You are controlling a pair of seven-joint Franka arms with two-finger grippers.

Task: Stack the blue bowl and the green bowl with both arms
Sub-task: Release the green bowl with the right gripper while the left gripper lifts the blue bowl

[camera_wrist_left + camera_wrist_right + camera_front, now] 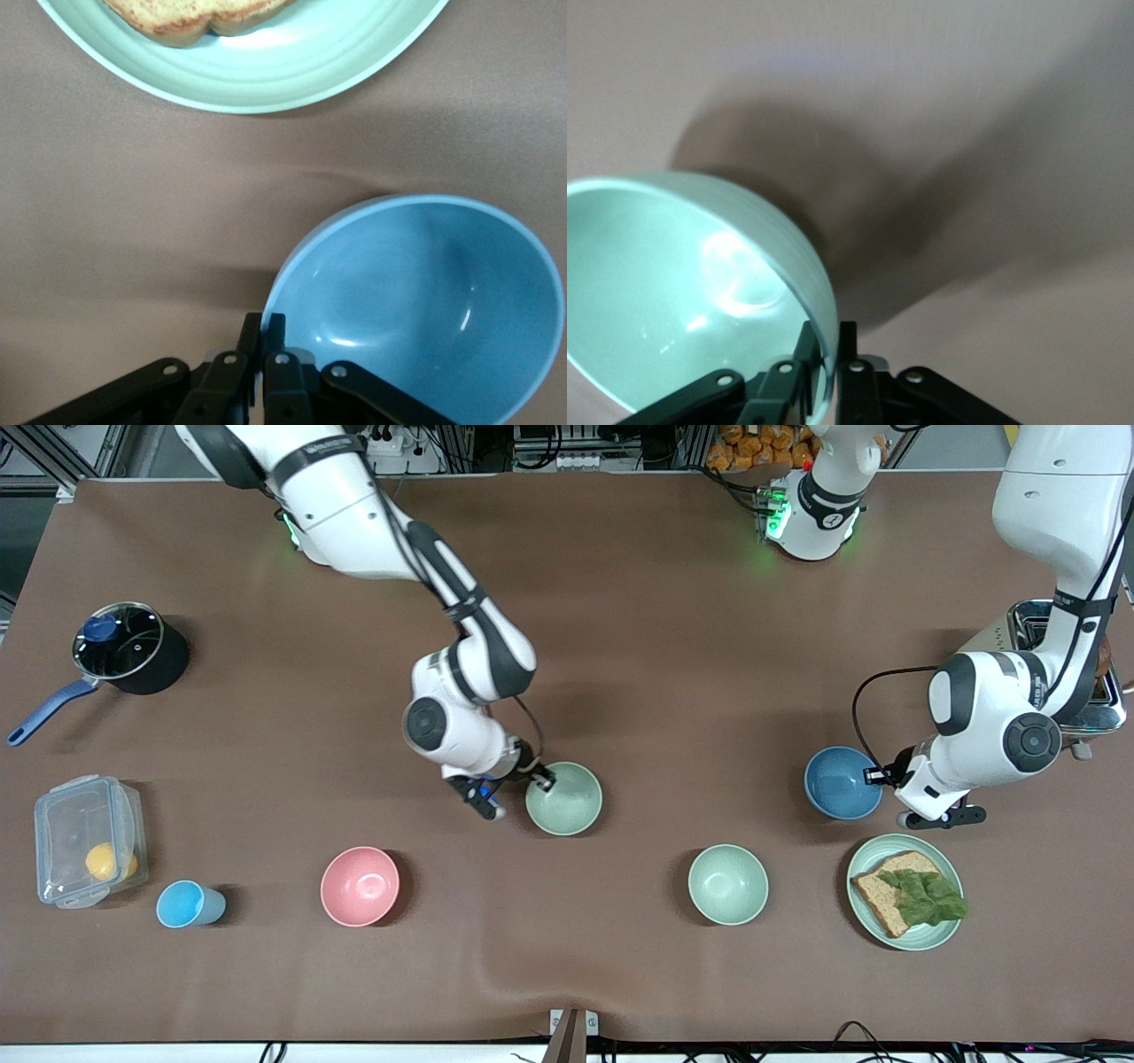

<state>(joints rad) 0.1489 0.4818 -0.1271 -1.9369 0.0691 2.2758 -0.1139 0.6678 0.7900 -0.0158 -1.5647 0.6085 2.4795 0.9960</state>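
The green bowl [563,798] sits on the brown table near its middle. My right gripper [540,779] is at the bowl's rim, one finger inside and one outside. In the right wrist view the jaws have parted a little, and the outer finger [847,341] stands a sliver off the green bowl [673,292]. The blue bowl [840,781] is held a little above the left arm's end of the table. My left gripper [877,777] is shut on its rim. In the left wrist view its fingers [275,329] pinch the edge of the blue bowl [416,301].
A paler mint bowl [728,884] and a pink bowl [359,886] sit nearer the front camera. A green plate [904,934] with bread and lettuce lies just nearer than the blue bowl. A light-blue cup [189,903], a plastic box [87,840], a pot [128,648] and a toaster [1032,624] stand toward the table's ends.
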